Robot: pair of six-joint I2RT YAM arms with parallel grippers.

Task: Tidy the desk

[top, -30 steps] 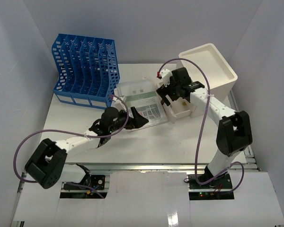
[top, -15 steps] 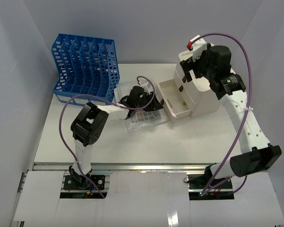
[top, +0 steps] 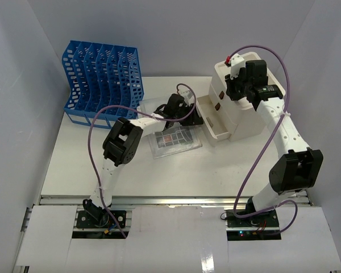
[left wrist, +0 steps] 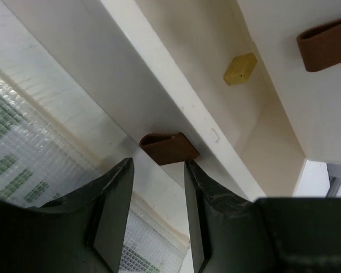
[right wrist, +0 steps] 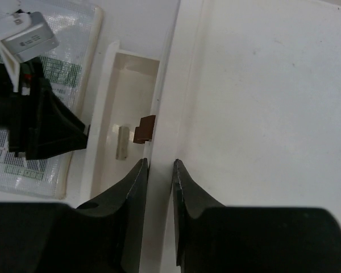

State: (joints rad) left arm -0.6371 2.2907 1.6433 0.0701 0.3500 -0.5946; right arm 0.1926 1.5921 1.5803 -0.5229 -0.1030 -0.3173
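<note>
The white desk (top: 159,170) carries a cream drawer cabinet (top: 251,116) at the back right, its lowest drawer (top: 216,122) pulled out. My left gripper (top: 196,116) reaches over a clear mesh pouch (top: 173,139) to the drawer front. In the left wrist view the left gripper (left wrist: 158,165) is open, with the drawer's brown handle (left wrist: 169,149) just ahead of its tips. A small yellow piece (left wrist: 240,68) lies in the drawer. My right gripper (top: 234,85) sits on the cabinet top. In the right wrist view the right gripper (right wrist: 160,165) is shut on the cabinet's thin front rim (right wrist: 166,102).
A blue slotted file rack (top: 102,79) stands at the back left. The pouch (left wrist: 28,142) of printed sheets lies between rack and cabinet, under my left arm. A metal rail (top: 170,199) runs along the desk's front edge. White walls close in on both sides.
The left arm moved from above the pouch to the drawer front and narrowed its jaws. The right arm rose from the drawer to the cabinet top and shut on its rim.
</note>
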